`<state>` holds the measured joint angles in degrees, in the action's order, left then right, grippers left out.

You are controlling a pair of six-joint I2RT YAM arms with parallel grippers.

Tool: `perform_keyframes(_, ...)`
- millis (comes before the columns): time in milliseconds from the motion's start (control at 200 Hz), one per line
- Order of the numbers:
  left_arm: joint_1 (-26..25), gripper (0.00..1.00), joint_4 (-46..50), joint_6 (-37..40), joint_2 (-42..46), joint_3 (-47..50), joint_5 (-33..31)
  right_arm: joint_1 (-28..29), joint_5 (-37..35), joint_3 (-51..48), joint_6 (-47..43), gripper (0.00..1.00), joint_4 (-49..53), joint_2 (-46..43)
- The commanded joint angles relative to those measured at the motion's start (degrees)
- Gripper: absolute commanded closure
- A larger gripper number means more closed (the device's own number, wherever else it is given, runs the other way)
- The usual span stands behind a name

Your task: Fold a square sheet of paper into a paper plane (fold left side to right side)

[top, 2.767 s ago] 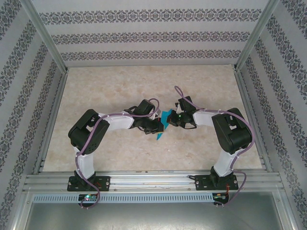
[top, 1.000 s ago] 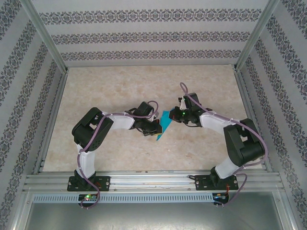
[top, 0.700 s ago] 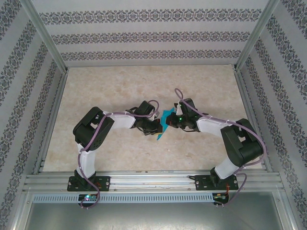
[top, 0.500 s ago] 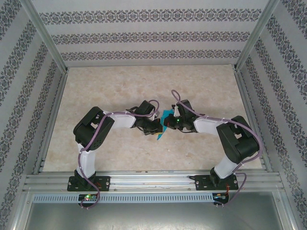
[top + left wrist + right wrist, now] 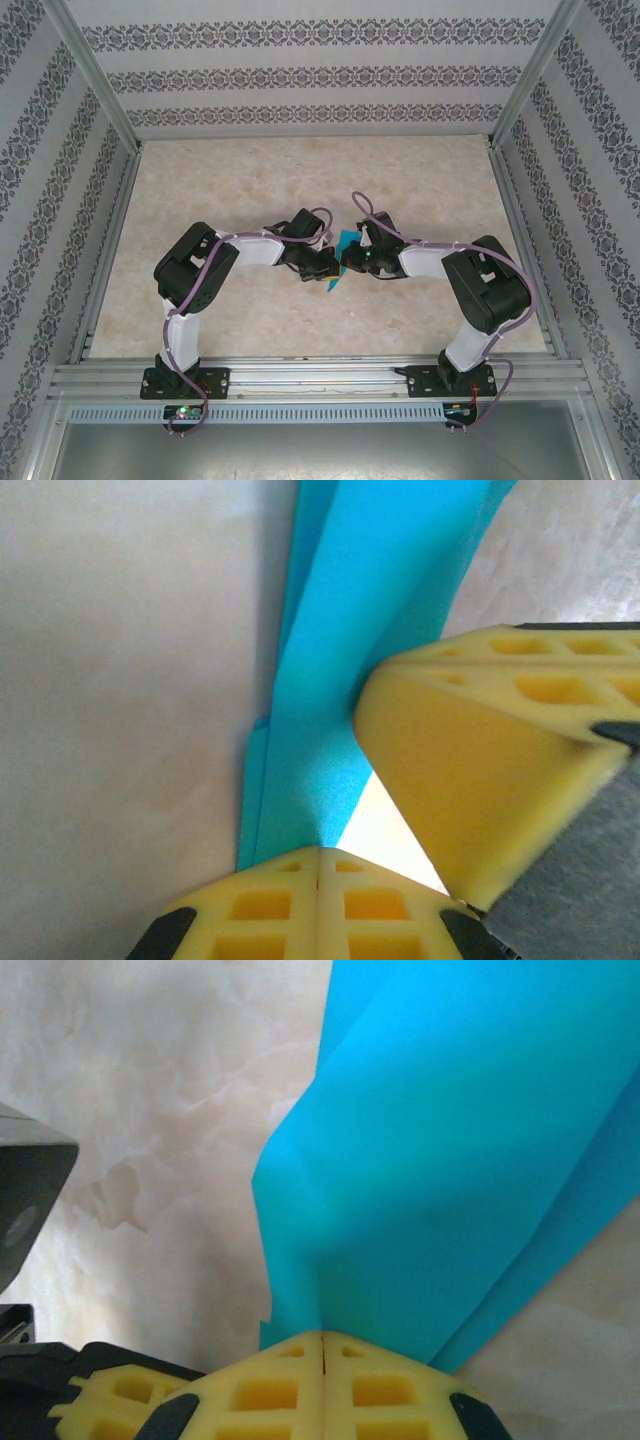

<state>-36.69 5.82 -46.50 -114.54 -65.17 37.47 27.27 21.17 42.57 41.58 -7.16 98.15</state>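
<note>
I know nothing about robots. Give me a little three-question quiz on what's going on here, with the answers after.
1. True or false: the blue paper lies on the table as one flat, unfolded square.
2. Which jaws are shut on the paper?
A) the left arm's only
B) the right arm's only
C) both arms'
3. Fill in: the foam pads that pinch the paper are coloured ____.

Key
1. False. It is already folded into layers and held between the arms.
2. C. The left jaws and the right jaws each pinch an edge.
3. Yellow.
</note>
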Motion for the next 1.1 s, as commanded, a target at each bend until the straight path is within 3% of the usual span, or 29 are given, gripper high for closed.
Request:
perform_keyframes(0,0.2,1.00,7.0,0.2,-3.8,0.8,-6.4,0.4,-3.1,-1.1,-2.0,1.00,1.6,1.3)
perform_keyframes(1094,0.1,1.00,10.3,0.0,-5.3,-0.1,-6.8,-7.4,-4.7,4.3,-7.9,1.00,6.0,4.1)
